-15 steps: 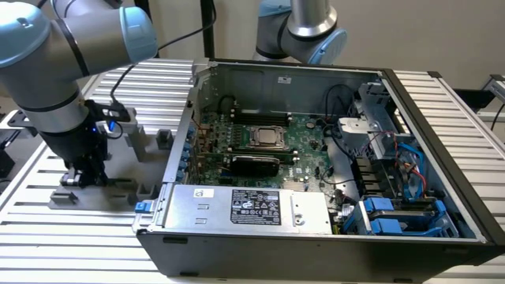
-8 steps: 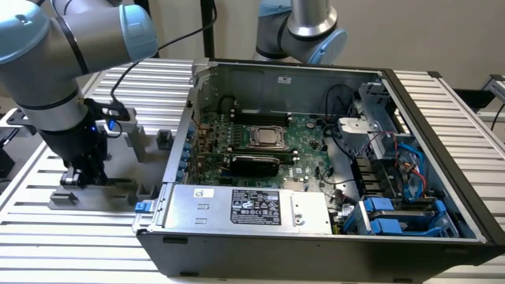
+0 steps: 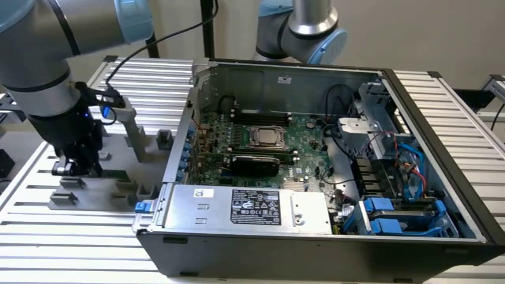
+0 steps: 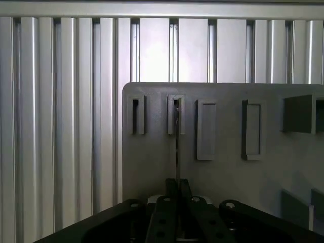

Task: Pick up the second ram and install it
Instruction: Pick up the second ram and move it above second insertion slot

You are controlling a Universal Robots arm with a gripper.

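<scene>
Currently, the second ram (image 4: 177,147) is seen edge-on in the wrist view, as a thin, dark, straight strip; its chips and colour cannot be made out. Its far end is seated in a narrow slot of the gray holder plate (image 4: 152,167), and the ram is clamped between the almost closed fingers of the gripper (image 4: 177,186). This plate is found at the exterior view's lower left, beside the open computer case (image 3: 316,77).

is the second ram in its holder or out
In. The second ram stands on edge, its far end in a slotted holder on the gray tray, gripper shut on it.
</scene>
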